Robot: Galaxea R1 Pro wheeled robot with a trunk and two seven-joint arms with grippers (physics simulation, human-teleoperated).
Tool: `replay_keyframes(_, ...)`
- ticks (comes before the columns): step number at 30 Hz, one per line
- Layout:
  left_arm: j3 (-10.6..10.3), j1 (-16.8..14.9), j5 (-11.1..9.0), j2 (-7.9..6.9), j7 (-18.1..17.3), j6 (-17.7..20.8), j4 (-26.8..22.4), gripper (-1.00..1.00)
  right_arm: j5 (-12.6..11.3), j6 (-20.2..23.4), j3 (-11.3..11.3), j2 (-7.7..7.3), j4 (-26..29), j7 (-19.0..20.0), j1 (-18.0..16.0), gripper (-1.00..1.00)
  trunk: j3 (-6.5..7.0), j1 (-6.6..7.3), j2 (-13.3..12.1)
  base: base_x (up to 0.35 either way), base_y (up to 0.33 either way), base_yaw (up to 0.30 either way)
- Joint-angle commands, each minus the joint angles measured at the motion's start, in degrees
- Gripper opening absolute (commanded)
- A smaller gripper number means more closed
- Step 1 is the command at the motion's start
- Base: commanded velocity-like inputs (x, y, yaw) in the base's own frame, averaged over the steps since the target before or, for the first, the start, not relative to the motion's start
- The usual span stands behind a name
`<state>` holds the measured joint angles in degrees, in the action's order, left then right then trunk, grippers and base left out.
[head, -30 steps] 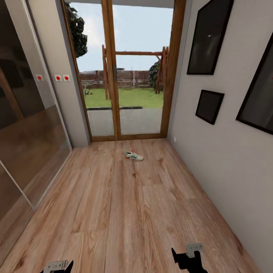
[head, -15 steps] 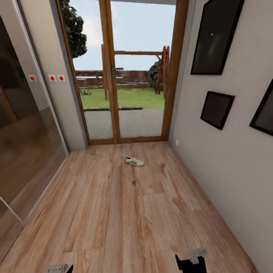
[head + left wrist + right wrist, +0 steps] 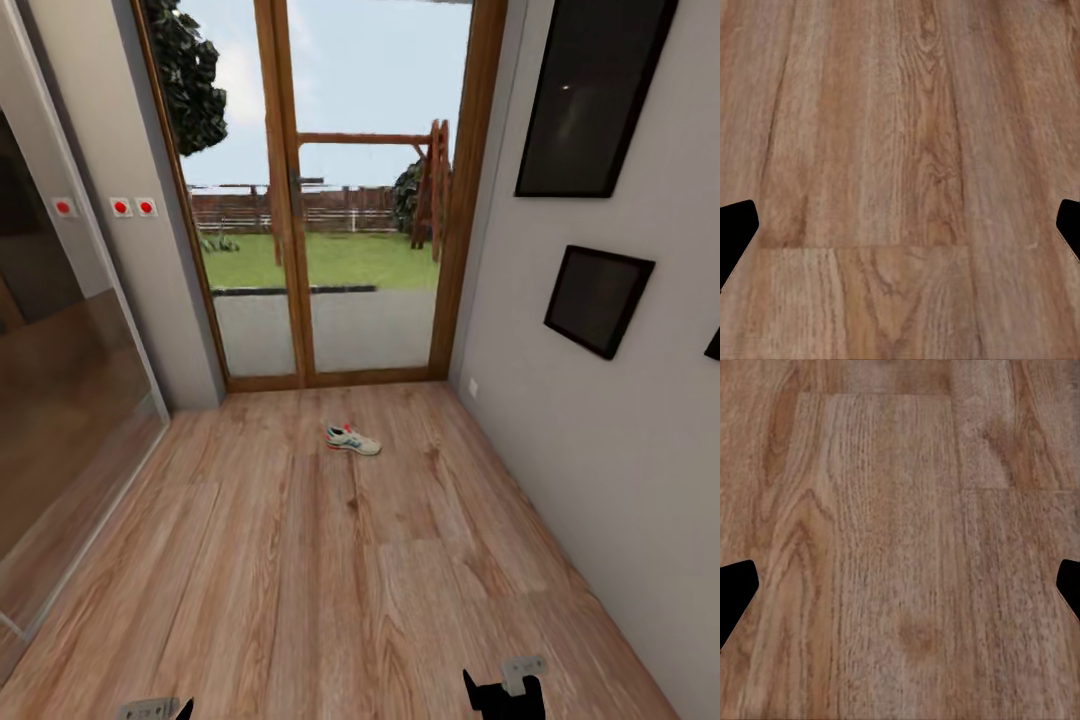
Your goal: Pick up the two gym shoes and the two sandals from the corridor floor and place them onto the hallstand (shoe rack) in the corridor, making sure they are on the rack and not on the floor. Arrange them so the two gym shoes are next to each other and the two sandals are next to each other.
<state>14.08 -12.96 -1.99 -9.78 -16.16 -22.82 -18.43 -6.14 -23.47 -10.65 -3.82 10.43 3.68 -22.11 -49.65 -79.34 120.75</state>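
One gym shoe (image 3: 352, 440), white with green stripes and a red-orange heel, lies on the wood-plank corridor floor (image 3: 300, 580) near the glass door, far ahead of both arms. The second gym shoe, the sandals and the hallstand are out of view. At the head view's lower edge sit my left gripper (image 3: 160, 710) and my right gripper (image 3: 503, 692). In the wrist views each hangs over bare planks, the left gripper (image 3: 900, 225) and the right gripper (image 3: 900, 585) both open, their dark fingertips (image 3: 733, 229) (image 3: 733, 589) far apart with nothing between them.
A wooden-framed glass door (image 3: 350, 200) closes the corridor's far end. Along the left runs a glossy brown sliding panel (image 3: 60, 420). On the right stands a grey wall (image 3: 600, 450) with dark picture frames (image 3: 597, 300). Wall switches (image 3: 133, 207) sit left of the door.
The head view has advanced toward the door, so the whole picture shifted. The gym shoe lies where it was on the floor. Both grippers stay open.
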Motion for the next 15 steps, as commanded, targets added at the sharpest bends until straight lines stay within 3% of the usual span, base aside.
replay_keyframes(1, 0.4, 0.0, -0.2, 0.02, -0.6, 0.0, 0.1, 1.00, -0.6, -0.2, -0.2, -0.01, -0.1, 0.3, 0.0, 1.00, -0.05, -0.03, 0.0, 0.340, 0.000, 0.000)
replay_keyframes(3, 0.4, 0.0, -0.2, 0.02, -0.6, 0.0, 0.1, 1.00, -0.7, -0.2, -0.1, 0.01, -0.1, -0.1, 0.0, 1.00, -0.05, -0.03, 0.0, 0.340, 0.000, 0.000)
replay_keyframes(7, 0.4, 0.0, -0.2, 0.02, -0.5, 0.0, 0.1, 1.00, -0.7, -0.3, 0.0, 0.07, 0.0, -5.2, 0.0, 1.00, -0.05, -0.03, 0.0, 0.340, 0.000, 0.000)
replay_keyframes(12, 0.3, 0.0, -0.2, 0.02, -0.6, 0.0, 0.1, 1.00, -0.7, -0.3, -0.1, 0.06, 0.1, -8.6, 0.0, 1.00, -0.05, -0.03, 0.0, 0.340, 0.000, 0.000)
replay_keyframes(15, 0.3, 0.0, -0.2, 0.02, -0.6, 0.0, 0.1, 1.00, -0.7, -0.2, 0.0, -0.01, 0.1, -9.0, 0.0, 1.00, -0.05, -0.03, 0.0, 0.340, 0.000, 0.000)
